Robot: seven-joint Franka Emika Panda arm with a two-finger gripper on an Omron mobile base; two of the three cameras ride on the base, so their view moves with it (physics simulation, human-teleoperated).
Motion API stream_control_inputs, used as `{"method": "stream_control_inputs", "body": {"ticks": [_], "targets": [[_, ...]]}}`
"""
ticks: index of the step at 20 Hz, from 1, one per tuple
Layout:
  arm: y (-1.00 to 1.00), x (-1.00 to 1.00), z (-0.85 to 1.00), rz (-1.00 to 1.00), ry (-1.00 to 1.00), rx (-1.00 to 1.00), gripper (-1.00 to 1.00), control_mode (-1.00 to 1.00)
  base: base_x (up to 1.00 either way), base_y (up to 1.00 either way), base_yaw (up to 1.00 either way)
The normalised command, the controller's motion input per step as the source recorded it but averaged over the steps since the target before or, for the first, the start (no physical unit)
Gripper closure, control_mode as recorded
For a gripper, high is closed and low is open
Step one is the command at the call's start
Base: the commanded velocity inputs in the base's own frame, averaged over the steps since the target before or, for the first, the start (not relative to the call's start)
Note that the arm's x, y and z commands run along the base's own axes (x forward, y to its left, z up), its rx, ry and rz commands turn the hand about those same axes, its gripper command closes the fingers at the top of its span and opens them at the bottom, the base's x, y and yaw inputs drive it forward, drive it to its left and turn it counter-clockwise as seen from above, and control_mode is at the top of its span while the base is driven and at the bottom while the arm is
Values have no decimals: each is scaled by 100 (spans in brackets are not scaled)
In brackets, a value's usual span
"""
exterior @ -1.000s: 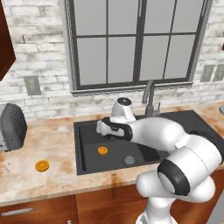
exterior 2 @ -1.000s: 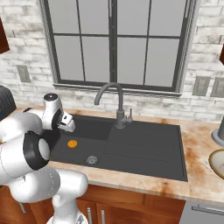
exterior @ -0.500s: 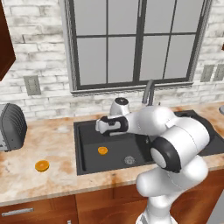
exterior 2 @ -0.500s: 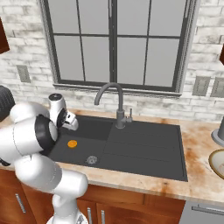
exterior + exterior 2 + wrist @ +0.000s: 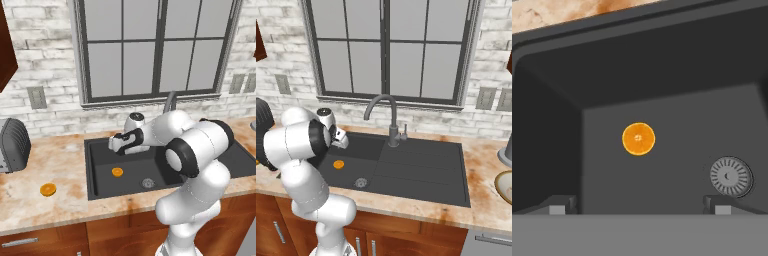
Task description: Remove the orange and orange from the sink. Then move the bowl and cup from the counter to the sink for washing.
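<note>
One orange (image 5: 117, 172) (image 5: 338, 164) (image 5: 638, 138) lies on the floor of the black sink (image 5: 100, 187) (image 5: 421, 170), left of the round drain (image 5: 730, 176). The other orange (image 5: 48, 189) rests on the beige counter (image 5: 30, 210) left of the sink. My gripper (image 5: 116, 145) (image 5: 341, 140) (image 5: 639, 206) hangs open above the basin's back left part, pointing down at the sink orange, with nothing between its fingertips (image 5: 557, 207). The bowl (image 5: 504, 186) sits on the counter at the far right. The cup is out of view.
A dark curved faucet (image 5: 381, 107) (image 5: 170, 102) rises behind the sink. A grey toaster (image 5: 12, 145) stands at the far left of the counter. A grey object (image 5: 505, 150) stands behind the bowl. A brick wall and window close off the back.
The arm's elbow has swung round and its links have folded differently, while the hand stayed above the sink's left part, shifting only slightly. Both oranges are where they were.
</note>
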Motion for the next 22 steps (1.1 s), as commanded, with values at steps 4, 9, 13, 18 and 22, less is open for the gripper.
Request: {"method": "stream_control_inputs", "body": {"ticks": [4, 9, 13, 18, 22], "targets": [[0, 25, -23, 0, 0, 0, -100, -100, 0, 0, 0], [0, 18, -25, 0, 0, 0, -100, -100, 0, 0, 0], [0, 16, -27, 0, 0, 0, -100, -100, 0, 0, 0], [1, 13, -28, 0, 0, 0, -100, -100, 0, 0, 0], [7, 15, -29, 0, 0, 0, -100, -100, 0, 0, 0]]}}
